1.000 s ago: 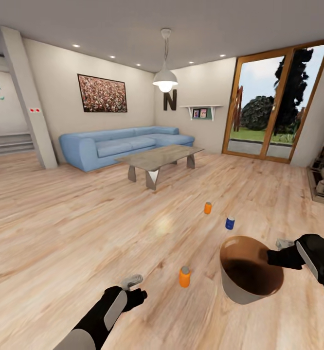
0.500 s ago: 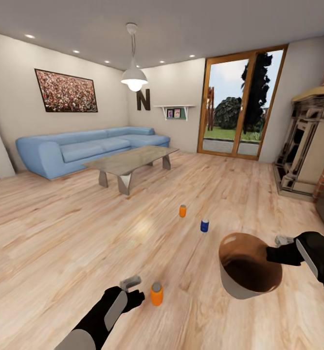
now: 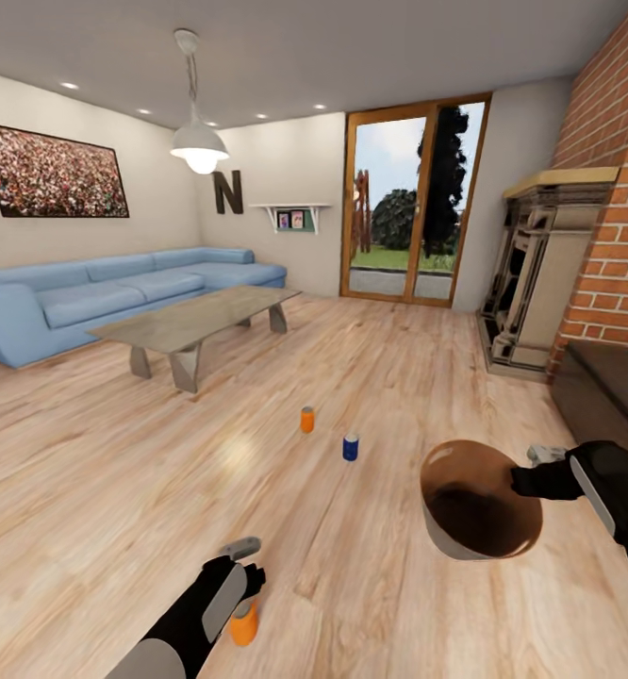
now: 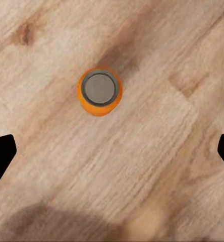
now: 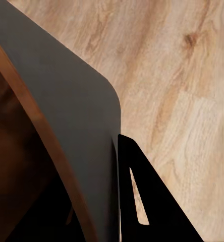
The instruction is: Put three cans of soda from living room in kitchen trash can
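On the wood floor, one orange can of soda (image 3: 244, 624) stands upright just below my left gripper (image 3: 243, 566), half hidden by that arm. From above its silver top (image 4: 100, 89) shows between the wide-open fingertips (image 4: 1, 156). Farther out stand the second orange can (image 3: 306, 420) and the dark blue can (image 3: 351, 447), close together. My right gripper (image 3: 531, 479) is shut on the rim of the trash can (image 3: 482, 500), held above the floor with its brown inside empty. One finger (image 5: 142, 201) lies against the bin's grey outer wall (image 5: 66, 101).
A grey low table (image 3: 196, 321) and a blue sofa (image 3: 116, 292) stand at the back left. The glass door (image 3: 408, 217) is straight ahead. A brick fireplace (image 3: 540, 273) and a dark low ledge (image 3: 606, 387) line the right side. Open wood floor surrounds the cans.
The camera has swung right, bringing the fireplace into view. The near orange can now lies directly under my left gripper instead of to its right. The bin stays in my right gripper.
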Tool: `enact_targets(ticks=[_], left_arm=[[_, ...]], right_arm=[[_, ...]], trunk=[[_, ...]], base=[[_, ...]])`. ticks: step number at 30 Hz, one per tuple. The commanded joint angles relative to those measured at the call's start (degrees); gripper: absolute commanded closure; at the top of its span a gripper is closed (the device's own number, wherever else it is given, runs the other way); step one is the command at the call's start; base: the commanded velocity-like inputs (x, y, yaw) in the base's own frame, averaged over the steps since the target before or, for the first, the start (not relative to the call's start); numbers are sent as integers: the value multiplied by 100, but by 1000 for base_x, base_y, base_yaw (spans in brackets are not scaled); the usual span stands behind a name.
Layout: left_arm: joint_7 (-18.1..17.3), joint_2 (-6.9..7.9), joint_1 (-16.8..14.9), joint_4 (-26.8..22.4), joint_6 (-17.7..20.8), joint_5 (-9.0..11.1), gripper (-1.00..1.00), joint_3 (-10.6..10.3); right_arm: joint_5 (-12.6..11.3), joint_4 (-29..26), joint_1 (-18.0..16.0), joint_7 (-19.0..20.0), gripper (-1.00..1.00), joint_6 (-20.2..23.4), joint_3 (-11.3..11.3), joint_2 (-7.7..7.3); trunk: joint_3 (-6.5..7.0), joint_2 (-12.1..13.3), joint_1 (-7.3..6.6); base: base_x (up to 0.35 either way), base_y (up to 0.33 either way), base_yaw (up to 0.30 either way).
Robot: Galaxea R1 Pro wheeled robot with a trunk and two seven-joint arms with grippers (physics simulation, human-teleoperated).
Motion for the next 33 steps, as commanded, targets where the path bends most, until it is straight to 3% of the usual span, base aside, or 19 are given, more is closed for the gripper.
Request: enact_targets(ticks=[1, 8, 10, 12, 19, 22, 26, 32, 33], left_arm=[[-11, 4, 0, 6, -2, 1, -100, 0], [-50, 90, 0, 260, -5, -3, -100, 30], [-155, 215, -1, 344, -9, 43, -100, 56], [-202, 234, -1, 353, -8, 47, -100, 61], [-286, 390, -3, 382, 71, 50, -100, 113], [-265, 419, -13, 381, 97, 77, -100, 178], [-448, 616, -31, 413, 244, 79, -100, 209], [-640, 744, -71, 567, 314, 33, -100, 211], [-656, 766, -85, 578, 318, 31, -100, 211]], right_arm=[[-184, -4, -4, 32, 100, 28, 2, 8], [-186, -15, -3, 32, 100, 28, 18, 21], [-183, -31, 3, 32, 100, 28, 17, 15], [-184, -63, 9, 32, 100, 28, 17, 14], [-217, -567, 220, 40, 100, 28, -8, -4], [-221, -628, 247, 40, 100, 28, -15, -13], [-230, -831, 256, 46, 100, 28, -22, -42], [-254, -1436, 309, 159, 100, 28, -40, -89], [-255, -1628, 380, 313, 100, 28, -111, -157]], trunk=[[1, -1, -1], [1, -1, -1], [1, -1, -1], [1, -1, -1], [1, -1, -1], [-53, -121, 65], [-125, -281, 153], [-245, -406, 227], [-267, -407, 229]], base=[[295, -221, -60], [297, -212, -12], [321, -128, -1], [335, -56, 0], [115, -15, 0], [13, -2, 0], [4, 0, 0], [0, 0, 0], [0, 0, 0]])
